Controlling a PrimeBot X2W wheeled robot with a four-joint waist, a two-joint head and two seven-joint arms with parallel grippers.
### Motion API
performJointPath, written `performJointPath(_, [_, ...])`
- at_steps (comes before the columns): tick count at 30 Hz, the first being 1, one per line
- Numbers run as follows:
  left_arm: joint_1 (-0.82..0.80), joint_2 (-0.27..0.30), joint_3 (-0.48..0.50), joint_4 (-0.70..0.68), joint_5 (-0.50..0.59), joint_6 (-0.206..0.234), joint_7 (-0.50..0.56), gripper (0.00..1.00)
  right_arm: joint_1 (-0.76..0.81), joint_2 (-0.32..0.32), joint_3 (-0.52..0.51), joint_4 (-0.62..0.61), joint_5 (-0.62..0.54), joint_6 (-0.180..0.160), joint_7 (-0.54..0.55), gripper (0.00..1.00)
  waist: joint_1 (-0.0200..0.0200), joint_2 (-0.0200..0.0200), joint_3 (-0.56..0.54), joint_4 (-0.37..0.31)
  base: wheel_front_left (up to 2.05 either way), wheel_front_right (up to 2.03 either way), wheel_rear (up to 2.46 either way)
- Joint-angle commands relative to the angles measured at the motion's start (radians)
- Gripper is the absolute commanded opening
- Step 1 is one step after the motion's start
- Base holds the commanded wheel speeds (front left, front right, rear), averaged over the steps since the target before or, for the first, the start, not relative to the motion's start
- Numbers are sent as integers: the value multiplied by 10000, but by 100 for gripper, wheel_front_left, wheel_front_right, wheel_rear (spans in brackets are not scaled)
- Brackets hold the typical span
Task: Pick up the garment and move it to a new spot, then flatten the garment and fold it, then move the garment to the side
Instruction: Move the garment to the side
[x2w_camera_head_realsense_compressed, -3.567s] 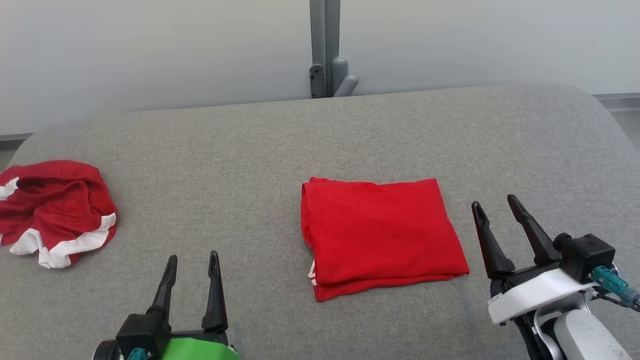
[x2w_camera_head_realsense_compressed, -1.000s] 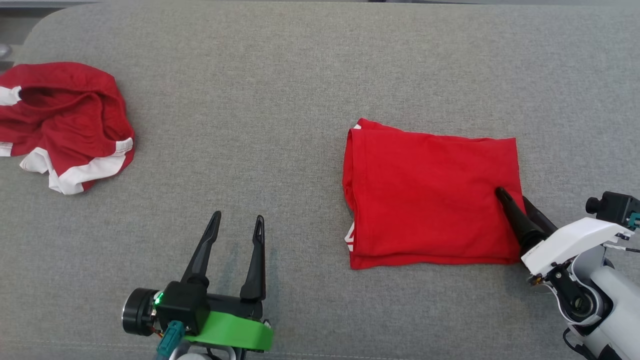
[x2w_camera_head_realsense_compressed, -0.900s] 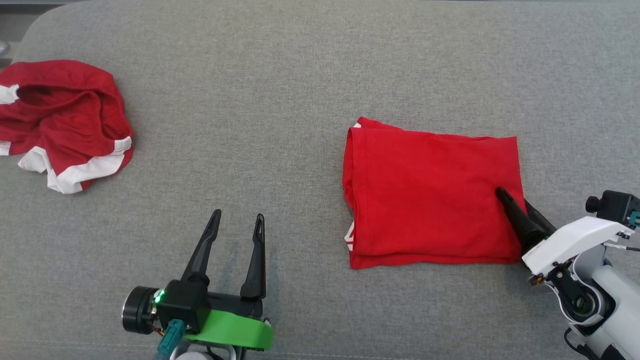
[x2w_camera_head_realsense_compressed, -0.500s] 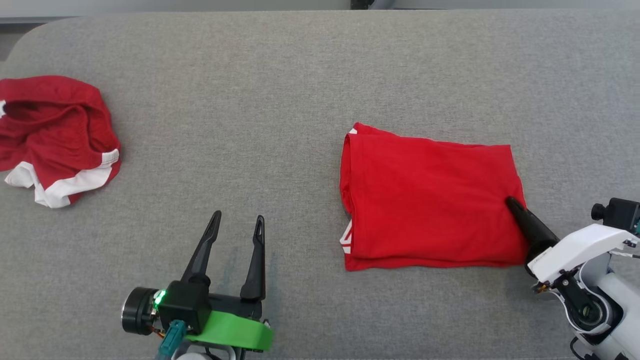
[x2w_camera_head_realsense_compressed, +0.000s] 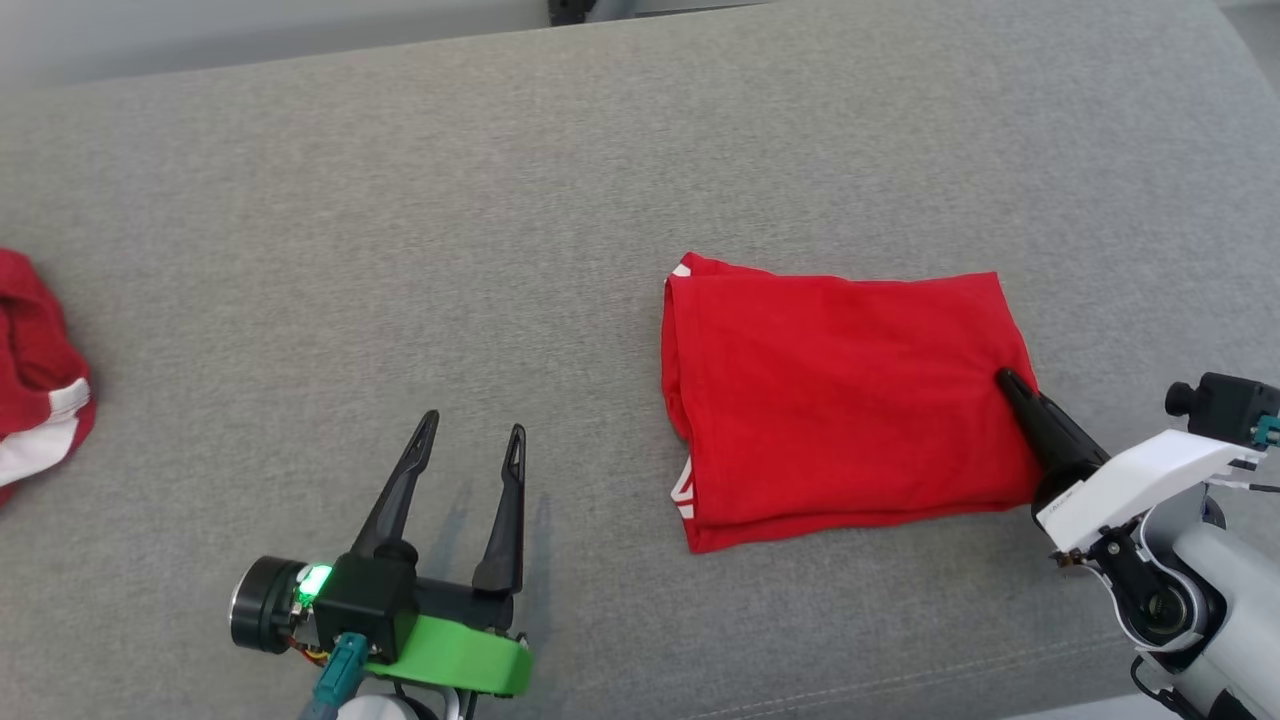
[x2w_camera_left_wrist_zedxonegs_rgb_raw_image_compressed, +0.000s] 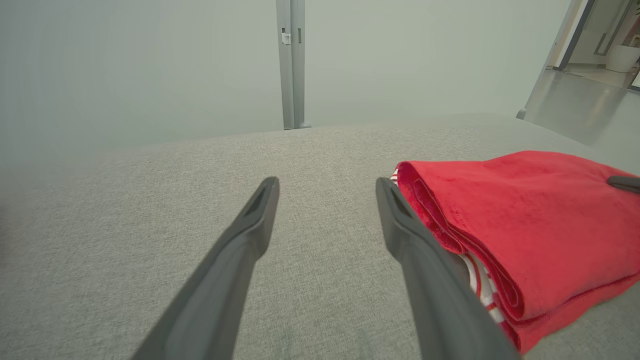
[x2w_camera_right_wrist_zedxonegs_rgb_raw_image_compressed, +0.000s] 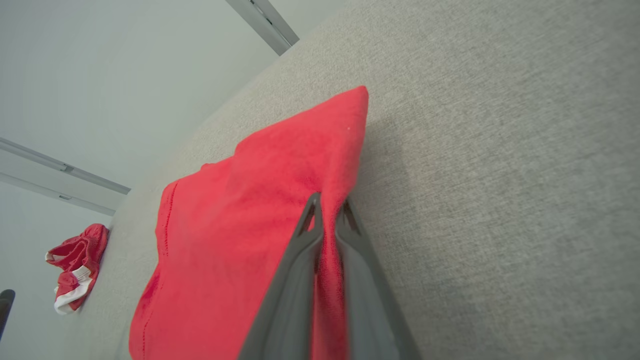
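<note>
— Two arms in the head view; how do they sit?
— The left gripper lies low at the near left, fingers spread wide and pointing away over the bare grey tabletop, touching nothing. The right arm reaches in from the near right, its white wrist tilted. The right gripper is pressed together on the right edge of the folded red garment.
— Does the right wrist view agree?
— Yes: both fingers pinch a ridge of red cloth between them.
— And the garment itself?
— It lies right of centre, a soft, flat rectangle in several layers, with white trim peeking out at its left fold. A crumpled red-and-white garment sits at the far left edge. The tabletop is covered in woven cloth.
</note>
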Motion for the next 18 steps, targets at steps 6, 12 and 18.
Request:
performJointPath(6, [-407, 166, 117, -33, 341, -250, -18, 100, -447, 185, 3, -185, -444, -1, -93, 0, 0, 0, 603, -1594, 0, 0, 0])
performJointPath(12, [-785, 299, 136, -191, 523, -414, -18, 100, -854, 321, -332, -386, -917, -1, -92, 0, 0, 0, 1334, -2256, 0, 0, 0])
performJointPath(18, [-1572, 516, -3, -324, 843, -550, -18, 100, -1694, 184, -594, -453, -1370, -1, -94, 0, 0, 0, 2375, -2476, 0, 0, 0])
